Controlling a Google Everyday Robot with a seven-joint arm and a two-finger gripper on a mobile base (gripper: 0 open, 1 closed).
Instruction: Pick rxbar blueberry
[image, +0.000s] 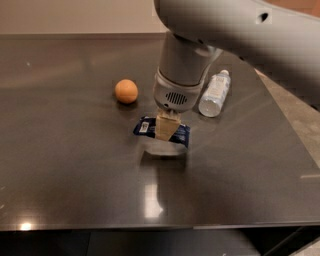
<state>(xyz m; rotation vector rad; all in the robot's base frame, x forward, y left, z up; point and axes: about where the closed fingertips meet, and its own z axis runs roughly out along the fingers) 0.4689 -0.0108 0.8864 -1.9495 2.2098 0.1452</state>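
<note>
- rxbar blueberry (181, 134) is held at about frame centre, directly under the wrist, above the dark table (75, 165).
- I see the dark-blue wrapper sticking out on both sides of the fingers: white barcode patch on the left end, plain blue on the right.
- gripper (166, 134) points straight down onto the middle of the bar. The tan fingers (165, 125) are drawn close together, pinched across the wrapper's width, with no gap visible between them.
- Bar looks a bit tilted, right end lower in the frame. There is a pale reflection on the table just below it. The bar is clear of the surface.
- Grey wrist housing (177, 95) is right above the fingers, vent grille facing the camera. The arm (240, 25) runs off to the upper right of the frame.
- orange ball (126, 91) is up and to the left of the bar, near it but apart.
- clear plastic bottle (215, 93) lies on its side up and to the right of the bar, cap toward the top, partly behind the wrist.
</note>
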